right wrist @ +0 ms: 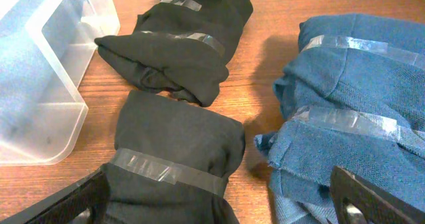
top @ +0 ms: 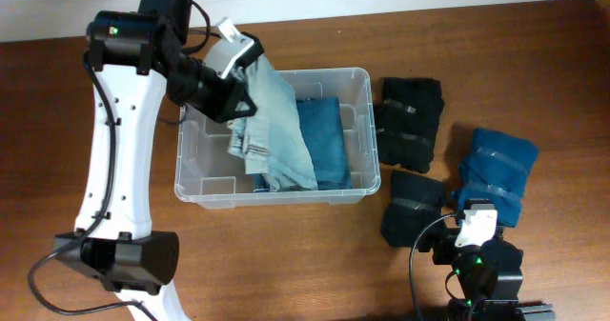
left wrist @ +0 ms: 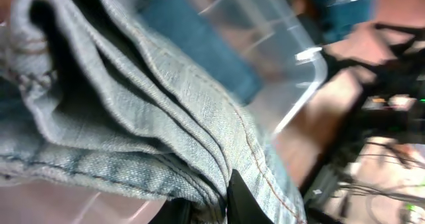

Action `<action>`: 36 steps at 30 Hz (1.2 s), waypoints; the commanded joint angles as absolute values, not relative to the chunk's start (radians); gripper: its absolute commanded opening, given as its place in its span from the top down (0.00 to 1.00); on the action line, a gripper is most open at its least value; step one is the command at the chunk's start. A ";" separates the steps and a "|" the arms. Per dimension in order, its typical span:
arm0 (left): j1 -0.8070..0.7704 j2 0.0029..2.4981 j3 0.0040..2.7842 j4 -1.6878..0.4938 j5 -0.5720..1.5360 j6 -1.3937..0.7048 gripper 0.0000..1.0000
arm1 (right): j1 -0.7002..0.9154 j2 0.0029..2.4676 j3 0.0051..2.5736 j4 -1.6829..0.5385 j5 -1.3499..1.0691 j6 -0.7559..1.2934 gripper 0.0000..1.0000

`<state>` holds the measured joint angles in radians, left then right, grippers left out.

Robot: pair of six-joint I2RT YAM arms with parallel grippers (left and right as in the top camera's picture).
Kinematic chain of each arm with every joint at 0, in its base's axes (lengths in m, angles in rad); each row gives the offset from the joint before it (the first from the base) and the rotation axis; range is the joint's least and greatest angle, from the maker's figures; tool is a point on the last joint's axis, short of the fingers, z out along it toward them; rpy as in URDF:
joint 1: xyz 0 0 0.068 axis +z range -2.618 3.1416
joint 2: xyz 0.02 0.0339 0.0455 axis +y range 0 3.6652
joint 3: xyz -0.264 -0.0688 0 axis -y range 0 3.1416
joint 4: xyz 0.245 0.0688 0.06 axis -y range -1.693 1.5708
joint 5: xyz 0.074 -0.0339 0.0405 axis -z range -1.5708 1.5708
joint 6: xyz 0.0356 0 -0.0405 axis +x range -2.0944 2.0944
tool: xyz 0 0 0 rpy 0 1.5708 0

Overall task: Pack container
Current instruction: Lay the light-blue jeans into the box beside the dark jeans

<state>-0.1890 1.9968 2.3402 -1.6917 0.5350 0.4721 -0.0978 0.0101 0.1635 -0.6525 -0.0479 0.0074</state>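
The clear container [top: 195, 183] sits mid-bench near the back edge, a dark blue fold [top: 324, 135] already inside; the left gripper [top: 238, 73] pinches pale jeans [top: 276, 130] over it, seemingly to lower them in, while the right gripper [top: 472, 216] hovers, jaws spread, above taped bundles [top: 410, 121] toward the front-right corner

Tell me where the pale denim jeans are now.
In the overhead view, the pale denim jeans hang from the left gripper over the middle of the container, partly covering the darker blue garment inside it.
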 commanded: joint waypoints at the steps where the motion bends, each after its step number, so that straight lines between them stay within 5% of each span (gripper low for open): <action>1: -0.157 2.006 2.353 -1.688 0.342 0.431 0.99 | -0.105 0.004 0.157 -0.653 -0.056 0.015 0.02; 19: -0.290 2.019 2.355 -1.431 0.858 0.339 1.00 | -0.105 0.004 0.157 -0.653 -0.056 0.015 0.02; 27: -0.398 2.019 2.355 -1.351 0.816 0.306 1.00 | -0.105 0.004 0.157 -0.654 -0.056 0.015 0.02; 36: -0.388 2.027 2.355 -1.468 0.394 0.307 1.00 | -0.105 0.004 0.157 -0.654 -0.056 0.015 0.02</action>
